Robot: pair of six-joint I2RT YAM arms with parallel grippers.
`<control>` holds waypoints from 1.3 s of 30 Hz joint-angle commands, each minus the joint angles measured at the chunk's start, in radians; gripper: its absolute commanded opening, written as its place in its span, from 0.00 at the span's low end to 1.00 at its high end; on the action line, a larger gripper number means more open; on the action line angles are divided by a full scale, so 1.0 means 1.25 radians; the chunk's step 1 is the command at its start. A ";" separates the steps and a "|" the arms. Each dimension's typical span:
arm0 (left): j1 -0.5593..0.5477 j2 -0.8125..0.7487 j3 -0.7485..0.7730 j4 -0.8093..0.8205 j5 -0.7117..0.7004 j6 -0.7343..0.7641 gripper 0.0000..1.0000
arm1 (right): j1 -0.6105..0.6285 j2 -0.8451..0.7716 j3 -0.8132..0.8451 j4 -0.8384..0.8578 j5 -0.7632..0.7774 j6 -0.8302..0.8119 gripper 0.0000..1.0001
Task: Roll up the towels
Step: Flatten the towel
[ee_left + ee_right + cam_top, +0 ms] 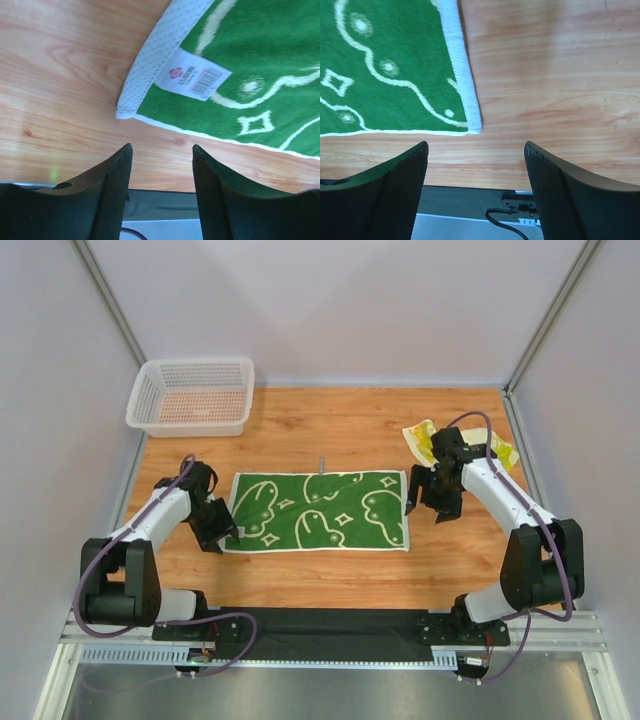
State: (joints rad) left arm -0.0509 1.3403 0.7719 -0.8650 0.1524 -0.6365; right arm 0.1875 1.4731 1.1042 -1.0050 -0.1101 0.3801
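A green towel point(320, 512) with cream squiggly lines and white edging lies flat and unrolled in the middle of the table. Its near-left corner, with a white label point(192, 75), shows in the left wrist view point(260, 65). Its near-right corner shows in the right wrist view point(385, 75). My left gripper point(215, 528) point(162, 147) is open and empty just off the towel's left edge. My right gripper point(432, 502) point(476, 145) is open and empty just off its right edge. A second, crumpled cream-yellow towel point(420, 435) lies at the back right, partly hidden by my right arm.
A white mesh basket point(190, 427) stands at the back left corner. A small grey object point(322, 462) lies just behind the green towel. White walls enclose the table on three sides. A black strip point(330, 625) runs along the near edge.
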 commanded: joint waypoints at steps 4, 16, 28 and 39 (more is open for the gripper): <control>0.003 0.015 -0.022 0.008 -0.018 -0.031 0.60 | 0.000 -0.026 -0.049 0.023 -0.003 0.039 0.79; 0.005 0.073 0.010 0.042 -0.154 -0.026 0.58 | 0.000 -0.016 -0.032 0.016 -0.022 0.024 0.79; 0.005 0.140 0.001 0.105 -0.171 0.005 0.23 | 0.001 -0.010 -0.075 0.057 -0.078 0.036 0.77; 0.005 0.132 0.034 0.091 -0.127 0.017 0.00 | 0.000 0.030 -0.138 0.071 -0.145 0.058 0.67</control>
State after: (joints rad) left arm -0.0502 1.4937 0.7841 -0.7982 -0.0097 -0.6262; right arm 0.1875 1.4982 0.9577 -0.9367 -0.2420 0.4294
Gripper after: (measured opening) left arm 0.101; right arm 0.682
